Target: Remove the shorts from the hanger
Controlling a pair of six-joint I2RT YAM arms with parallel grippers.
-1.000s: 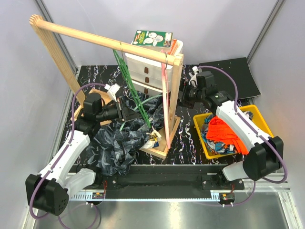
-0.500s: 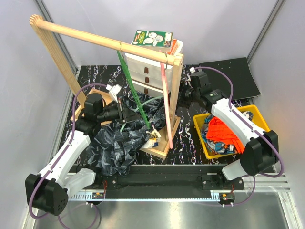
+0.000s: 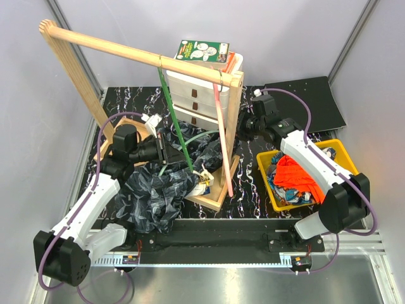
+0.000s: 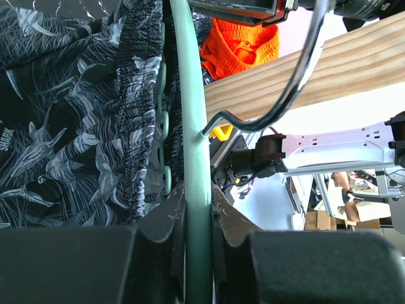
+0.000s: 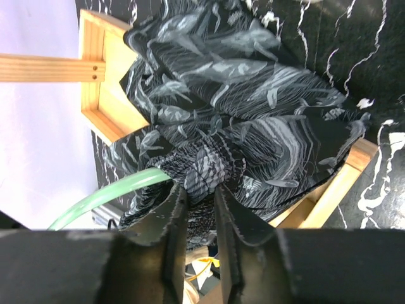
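Note:
The dark navy-grey patterned shorts are draped over a mint green hanger and spill onto the table. My left gripper is shut on the hanger's bar, seen just left of the middle in the top view. My right gripper reaches in past the wooden post and is shut on a fold of the shorts' waistband, right beside the hanger's end. Bright orange shorts lie in the yellow bin, over blue patterned cloth.
A wooden rack with a long top rail stands on a wooden base. A green hanger and a pink hanger dangle from the rail. White drawers with a box on top stand behind. A black mat lies at the back right.
My right gripper has closed from wide open onto the shorts' waistband after pushing slightly left. The green and pink hangers on the rail have swung. The left arm has held still.

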